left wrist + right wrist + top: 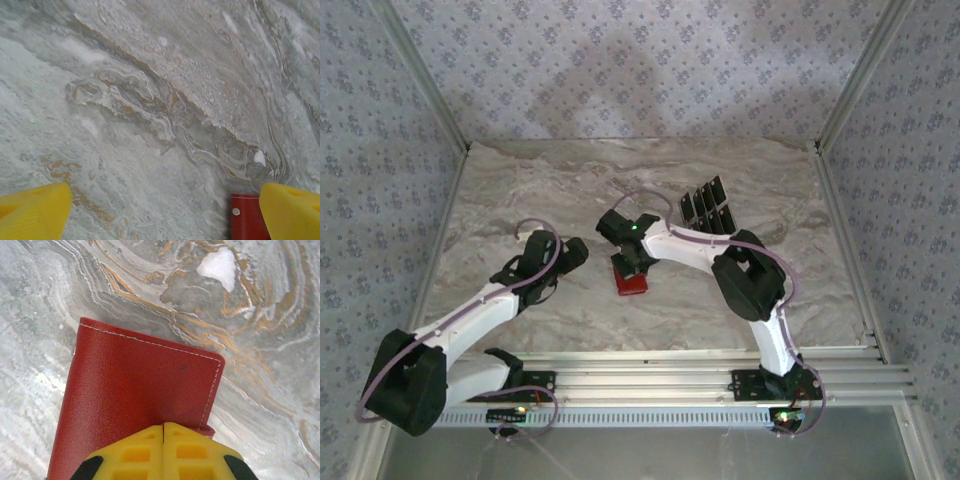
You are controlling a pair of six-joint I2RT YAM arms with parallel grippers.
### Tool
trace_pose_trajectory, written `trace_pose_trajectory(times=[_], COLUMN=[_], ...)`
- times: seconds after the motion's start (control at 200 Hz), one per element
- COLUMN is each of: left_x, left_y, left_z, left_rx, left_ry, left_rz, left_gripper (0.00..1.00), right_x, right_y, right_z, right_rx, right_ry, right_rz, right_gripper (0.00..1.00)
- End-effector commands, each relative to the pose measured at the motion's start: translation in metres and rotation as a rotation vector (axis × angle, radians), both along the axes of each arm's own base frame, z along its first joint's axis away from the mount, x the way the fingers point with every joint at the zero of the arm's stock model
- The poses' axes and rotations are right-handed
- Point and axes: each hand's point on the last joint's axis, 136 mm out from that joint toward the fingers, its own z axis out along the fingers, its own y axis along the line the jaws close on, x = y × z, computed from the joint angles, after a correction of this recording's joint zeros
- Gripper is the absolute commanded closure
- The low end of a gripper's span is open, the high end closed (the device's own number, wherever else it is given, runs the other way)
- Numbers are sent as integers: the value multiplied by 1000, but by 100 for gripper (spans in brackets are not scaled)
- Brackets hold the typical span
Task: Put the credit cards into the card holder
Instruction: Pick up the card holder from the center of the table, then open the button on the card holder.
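Left gripper (pixel 162 207): hangs low over the grey marble-patterned table (pixel 520 190), left of centre. Its two yellow fingers (pixel 35 212) stand wide apart with bare table between them; nothing is held. A corner of the red, stitched, rectangular card holder (pixel 246 220), with a metal stud, shows just inside the right-hand finger. Whether they touch cannot be told.

Card holder: lies flat and folded shut on the table at centre, between the two grippers in the top view, nearer the right one.

Right gripper (pixel 163 452): sits directly over the far part of the holder. Its yellow fingers are pressed together with no gap between them, their tips against the red cover. A small red tab (pixel 208 430) juts out just right of the tips. Whether any part of the holder is pinched cannot be told.

Small thin black rectangular credit cards (pixel 708 207): laid in rows on the table, far and right of the holder, beside the right arm and apart from both grippers.
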Motion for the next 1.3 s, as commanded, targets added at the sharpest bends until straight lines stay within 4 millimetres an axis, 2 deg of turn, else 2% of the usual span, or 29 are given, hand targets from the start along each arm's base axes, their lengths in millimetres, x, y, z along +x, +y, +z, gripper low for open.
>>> trace_pose_trajectory(times=[0.0, 0.23, 0.46, 0.76, 1.094, 1.299], left_x=[11, 22, 29, 31, 33, 31], left_y=[-19, -45, -66, -86, -116, -127], left_z=[11, 13, 8, -4, -10, -21], left_rx=[-54, -116, -156, -211, -273, -300], left_ry=[-19, -12, 6, 26, 25, 34], left_rz=[-63, -121, -143, -148, -185, -190], left_gripper=[3, 4, 5, 11, 30, 52], right_x=[0, 0, -1, 0, -3, -5], right_y=[6, 12, 17, 22, 23, 22], right_z=[32, 50, 53, 59, 52, 45], right_rx=[110, 166, 188, 210, 208, 212], right_ry=[-15, -32, -31, -48, -29, -15], right_rz=[-24, -29, -23, -16, -13, -31], right_gripper=[100, 100, 100, 100, 100, 100])
